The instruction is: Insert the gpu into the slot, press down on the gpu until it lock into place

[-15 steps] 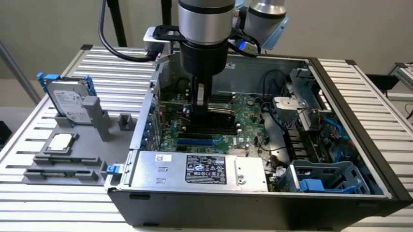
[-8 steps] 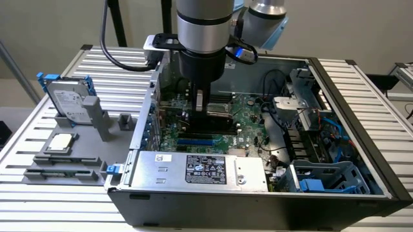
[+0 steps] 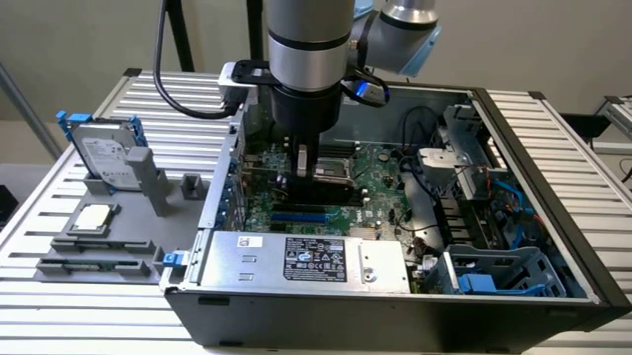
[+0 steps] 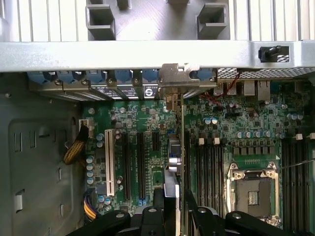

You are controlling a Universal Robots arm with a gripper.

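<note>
A slatted metal table (image 3: 89, 325) carries an open black computer case (image 3: 395, 325), and the robot arm (image 3: 308, 44) reaches straight down into it. The green motherboard (image 3: 380, 185) covers the case floor, with a silver power supply (image 3: 296, 259) along the near wall in the exterior view. A grey hard drive (image 3: 106, 159) with blue rails stands in a holder on the table, at the exterior view's left. The gripper (image 3: 307, 171) is clamped on the gpu (image 3: 318, 196), one finger on each face of the card. The card stands on edge over the motherboard. In the wrist view the gpu (image 4: 182, 128) is a thin line running from the gripper (image 4: 179, 209) to its silver bracket (image 4: 174, 78) at the case's rear wall, beside the CPU socket (image 4: 252, 194). The bright-blue slot (image 3: 299, 218) shows just below the card's lower edge. I cannot tell whether the card is seated in it.
</note>
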